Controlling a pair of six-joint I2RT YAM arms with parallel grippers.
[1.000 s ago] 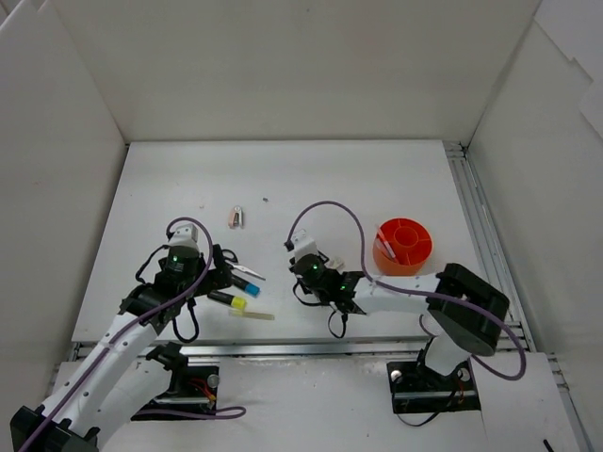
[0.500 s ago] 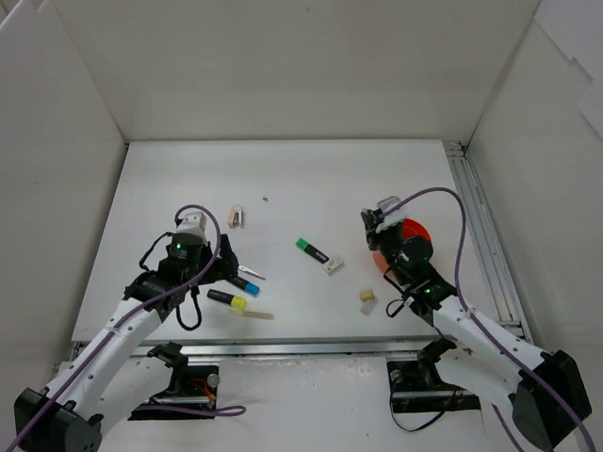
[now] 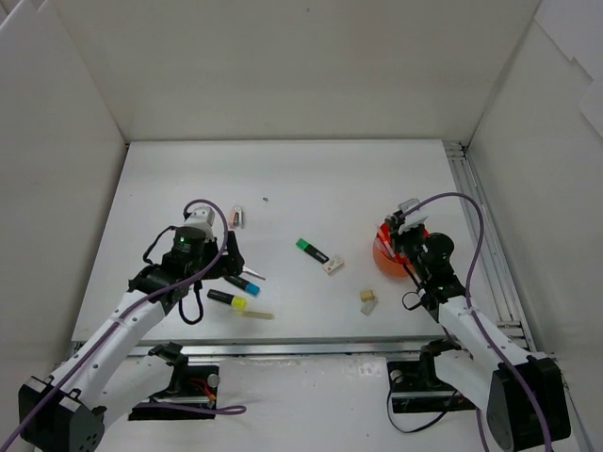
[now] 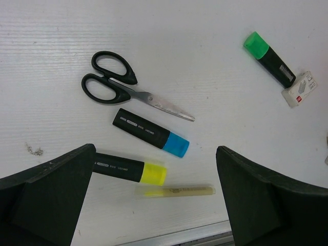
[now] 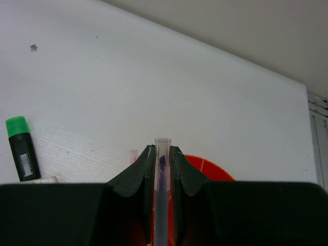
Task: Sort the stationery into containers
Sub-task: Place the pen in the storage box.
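Observation:
My right gripper (image 3: pixel 397 236) hangs over the round orange-red pot (image 3: pixel 384 254) and is shut on a thin grey-blue pen with a clear cap (image 5: pixel 162 189). The right wrist view shows the gripper (image 5: pixel 162 151) above the pot's rim (image 5: pixel 207 168), with a pink pen tip (image 5: pixel 134 154) beside it. My left gripper (image 3: pixel 231 262) is open and empty above the blue-tipped highlighter (image 4: pixel 150 139), the yellow-tipped highlighter (image 4: pixel 130 170) and a clear yellow pen (image 4: pixel 177 191). A green-tipped highlighter (image 3: pixel 312 250) and a white eraser (image 3: pixel 334 266) lie mid-table. A beige eraser (image 3: pixel 367 296) lies nearer.
Black-handled scissors (image 4: pixel 118 91) lie just beyond the blue highlighter. A pinkish clip (image 3: pixel 237 217) sits farther back on the left. The table's front edge and metal rail (image 3: pixel 301 348) run close in front of the yellow pen. White walls enclose the table on three sides.
My right arm swung from the table's middle to the right and now holds the pen over the pot. My left gripper shifted slightly to the right and farther from the near edge.

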